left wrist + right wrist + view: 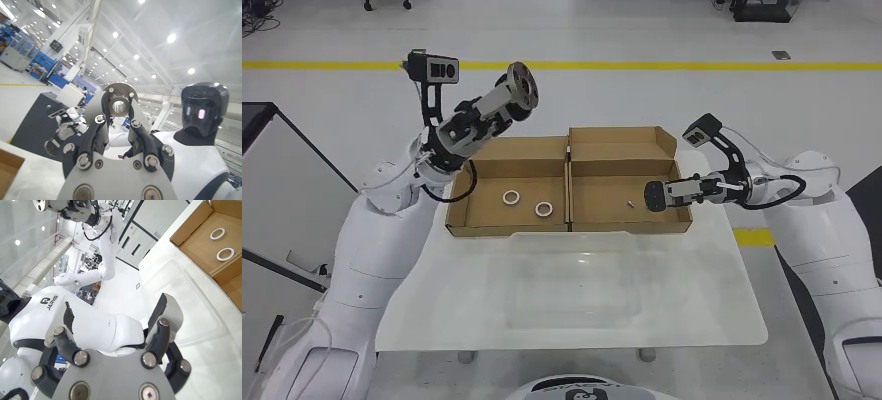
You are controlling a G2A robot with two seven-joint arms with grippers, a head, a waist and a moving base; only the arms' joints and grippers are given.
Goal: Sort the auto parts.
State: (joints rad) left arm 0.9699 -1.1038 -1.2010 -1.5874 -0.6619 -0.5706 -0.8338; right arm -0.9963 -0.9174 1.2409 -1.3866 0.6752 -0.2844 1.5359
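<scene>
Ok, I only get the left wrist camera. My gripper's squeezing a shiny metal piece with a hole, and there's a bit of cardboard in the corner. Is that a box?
Observer: Yes. A left cardboard box and a right cardboard box sit side by side on the white table.
Operator: Is anything inside?
Observer: Two white rings lie in the left one, nothing like your flanged metal bushing.
Operator: Where's my other gripper?
Observer: The right gripper is open and empty, by the right box's right end.
</scene>
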